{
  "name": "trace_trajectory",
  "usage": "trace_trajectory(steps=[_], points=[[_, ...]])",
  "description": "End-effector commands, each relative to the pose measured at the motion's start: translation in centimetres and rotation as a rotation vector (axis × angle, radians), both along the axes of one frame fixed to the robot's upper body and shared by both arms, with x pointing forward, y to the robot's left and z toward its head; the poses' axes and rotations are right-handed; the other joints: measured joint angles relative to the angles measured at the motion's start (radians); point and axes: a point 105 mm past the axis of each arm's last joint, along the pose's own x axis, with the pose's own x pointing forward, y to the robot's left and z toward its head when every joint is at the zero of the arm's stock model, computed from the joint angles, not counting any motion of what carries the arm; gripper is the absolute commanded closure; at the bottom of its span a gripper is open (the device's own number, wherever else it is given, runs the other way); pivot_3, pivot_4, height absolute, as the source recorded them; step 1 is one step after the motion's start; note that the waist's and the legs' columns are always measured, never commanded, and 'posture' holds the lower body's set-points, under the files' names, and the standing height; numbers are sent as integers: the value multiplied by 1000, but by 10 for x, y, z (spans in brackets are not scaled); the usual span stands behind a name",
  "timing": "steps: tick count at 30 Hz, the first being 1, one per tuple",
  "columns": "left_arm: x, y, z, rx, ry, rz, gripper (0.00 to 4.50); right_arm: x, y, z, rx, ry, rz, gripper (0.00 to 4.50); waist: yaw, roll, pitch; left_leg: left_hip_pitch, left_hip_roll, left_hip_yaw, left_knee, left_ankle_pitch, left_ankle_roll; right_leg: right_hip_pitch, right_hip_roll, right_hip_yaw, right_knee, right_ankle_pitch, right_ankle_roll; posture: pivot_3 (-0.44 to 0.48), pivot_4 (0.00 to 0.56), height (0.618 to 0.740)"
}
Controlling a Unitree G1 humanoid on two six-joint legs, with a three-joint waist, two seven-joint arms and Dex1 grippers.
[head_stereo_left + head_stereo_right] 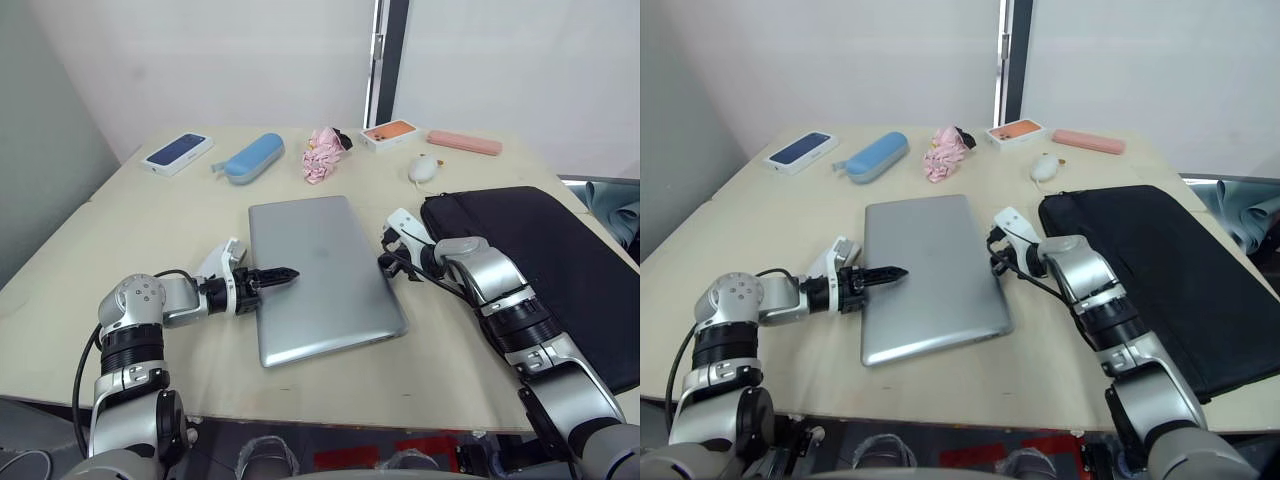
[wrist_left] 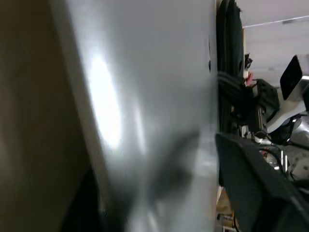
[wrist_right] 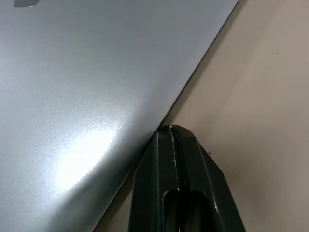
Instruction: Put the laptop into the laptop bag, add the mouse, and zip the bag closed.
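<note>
Laptop (image 1: 320, 275) lies flat and lid-closed mid-tabletop (image 1: 120, 230), slightly skewed. Laptop bag (image 1: 560, 260) lies flat to its right, just beside it and not touching. Mouse (image 1: 424, 170) sits further back, near the bag's far-left corner, apart from both. Left gripper (image 1: 283, 273) reaches in from the laptop's left edge, fingers about half open with tips over the lid near that edge, grasping nothing. Right gripper (image 3: 174, 133) is at the laptop's right edge, in the gap between laptop and bag; in the right wrist view its fingers are pressed shut, tip right against the edge where it meets the tabletop, nothing held. Along the far side of the tabletop: a boxed phone in blue (image 1: 177, 153), a blue oblong case (image 1: 254, 158), a pink crumpled cloth (image 1: 322, 154), an orange boxed phone (image 1: 389, 135), a pink pencil case (image 1: 464, 143).
</note>
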Motion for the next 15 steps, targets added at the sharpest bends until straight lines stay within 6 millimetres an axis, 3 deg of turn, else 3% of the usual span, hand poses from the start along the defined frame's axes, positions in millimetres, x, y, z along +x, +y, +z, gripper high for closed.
trace_trajectory(steps=[1,3,5,13,15], points=[[-7,-23,-4,-52,50,-95,3256,-11,28,4,63,3,111,4500,3,0,0,0,0,0,0,0,0,0,0,0,0,0,0,0,150,740],[-6,-20,-1,-43,38,-90,3830,-11,27,4,60,3,110,4500,4,-1,0,-1,0,-1,1,0,0,1,-1,-2,-2,0,-1,0,150,740],[-4,-18,4,-34,20,-92,4119,-11,25,4,56,0,109,4500,4,-1,0,-1,0,-1,1,0,0,1,-1,-2,-3,0,-2,0,150,740],[2,-8,27,-14,-41,-107,4121,-8,21,22,41,-66,122,4500,1,-1,5,-3,1,-4,-1,1,-1,1,0,-5,-5,4,5,0,150,740],[2,-6,32,7,-55,-119,4121,-7,19,35,39,-112,127,4500,-1,-1,6,-3,1,-4,-3,1,-1,1,1,-6,-6,4,5,0,150,740]])
